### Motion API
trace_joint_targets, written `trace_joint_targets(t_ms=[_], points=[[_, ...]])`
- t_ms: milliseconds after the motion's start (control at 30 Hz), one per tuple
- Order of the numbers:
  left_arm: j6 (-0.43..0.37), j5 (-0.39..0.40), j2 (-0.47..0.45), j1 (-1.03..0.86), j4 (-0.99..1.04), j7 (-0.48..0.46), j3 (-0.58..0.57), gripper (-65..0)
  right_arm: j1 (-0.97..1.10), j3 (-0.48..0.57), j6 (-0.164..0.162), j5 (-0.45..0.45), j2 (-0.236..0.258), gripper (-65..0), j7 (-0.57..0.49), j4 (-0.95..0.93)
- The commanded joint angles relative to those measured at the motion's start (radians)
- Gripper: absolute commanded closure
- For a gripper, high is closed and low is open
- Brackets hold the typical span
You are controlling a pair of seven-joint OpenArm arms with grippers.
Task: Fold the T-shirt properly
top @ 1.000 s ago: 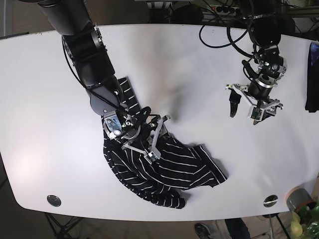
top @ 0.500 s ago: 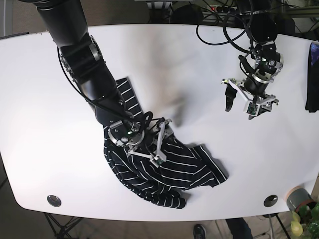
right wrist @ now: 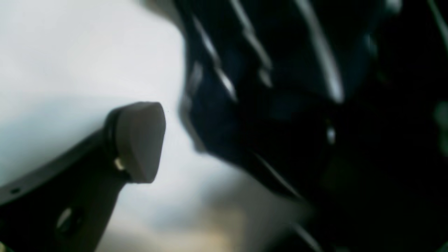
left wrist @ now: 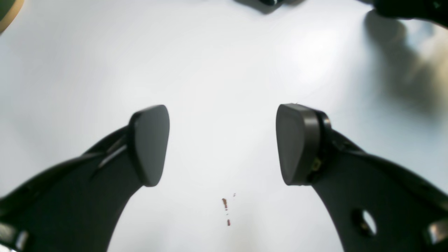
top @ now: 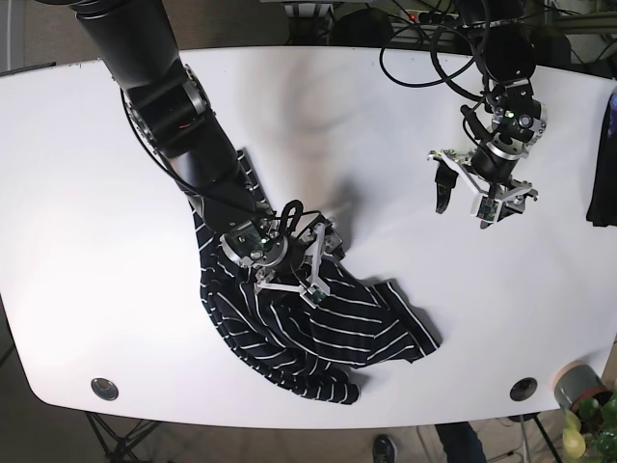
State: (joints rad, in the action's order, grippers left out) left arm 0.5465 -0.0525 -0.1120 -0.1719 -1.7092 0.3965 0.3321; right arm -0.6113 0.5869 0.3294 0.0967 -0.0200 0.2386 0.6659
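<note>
We see the right gripper (top: pixel 310 263) spread wide over the upper edge of the crumpled striped T-shirt (top: pixel 328 328), one finger (right wrist: pixel 138 140) above bare white table (top: pixel 386 145), the other hidden in dark cloth. The shirt lies bunched at the table's near middle. Well apart, the left gripper (top: pixel 472 198) hangs wide and empty above the table.

My base camera looks straight down on the whole white table (top: pixel 87 193), while my left wrist camera peers close between its fingers (left wrist: pixel 150 143) at bare tabletop, and my right wrist camera sits blurringly near the striped T-shirt (right wrist: pixel 280 87) that the base view shares.
</note>
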Motion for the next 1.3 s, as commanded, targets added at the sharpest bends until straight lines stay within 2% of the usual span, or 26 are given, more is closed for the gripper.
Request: trace_joint_targets(t_ms=[0, 200, 267, 333, 467, 633, 767, 933, 1100, 1167, 1267], points=[[-0.006, 0.013, -0.007, 0.01, -0.015, -0.028, 0.002, -43.9, -0.029, -0.002, -0.023, -0.016, -0.016, -52.5, -0.017, -0.019], [-0.006, 0.012, 0.004, 0.01, -0.009, -0.028, 0.002, -43.9, -0.025, -0.003, -0.046, -0.013, -0.038, -52.3, -0.034, -0.027], [-0.006, 0.012, 0.005, 0.016, 0.005, -0.028, 0.002, -43.9, -0.019, -0.003, -0.052, 0.018, -0.039, -49.0, -0.035, -0.027], [-0.006, 0.012, 0.005, 0.018, 0.015, -0.028, 0.002, -43.9, -0.019, -0.003, -0.052, 0.048, -0.041, -41.9, -0.035, -0.027], [-0.006, 0.012, 0.005, 0.019, 0.027, -0.028, 0.002, -43.9, -0.011, -0.003, -0.052, 0.096, -0.041, -21.9, -0.035, -0.027], [-0.006, 0.015, 0.004, 0.024, 0.039, -0.028, 0.0, -43.9, -0.003, -0.003, -0.052, 0.15, -0.036, -1.6, -0.028, -0.027], [-0.004, 0.016, 0.004, 0.062, 0.057, -0.028, 0.006, -43.9, 0.02, -0.002, -0.052, 0.212, -0.024, -1.9, -0.018, 0.024], [-0.004, 0.018, 0.004, 0.067, 0.054, -0.028, 0.008, -43.9, 0.078, -0.002, -0.057, 0.323, 0.058, -1.9, 0.133, 0.283], [-0.004, 0.019, 0.004, 0.068, 0.054, -0.028, 0.005, -43.9, 0.098, -0.002, -0.131, 0.374, 0.127, -1.9, 0.242, 0.541], [-0.004, 0.019, 0.004, 0.07, 0.054, -0.028, 0.002, -43.9, 0.092, -0.003, -0.149, 0.377, 0.153, -1.9, 0.278, 0.616], [-0.004, 0.021, 0.005, 0.07, 0.054, -0.028, 0.0, -43.9, 0.07, -0.031, -0.157, 0.377, 0.179, -1.9, 0.319, 0.716]])
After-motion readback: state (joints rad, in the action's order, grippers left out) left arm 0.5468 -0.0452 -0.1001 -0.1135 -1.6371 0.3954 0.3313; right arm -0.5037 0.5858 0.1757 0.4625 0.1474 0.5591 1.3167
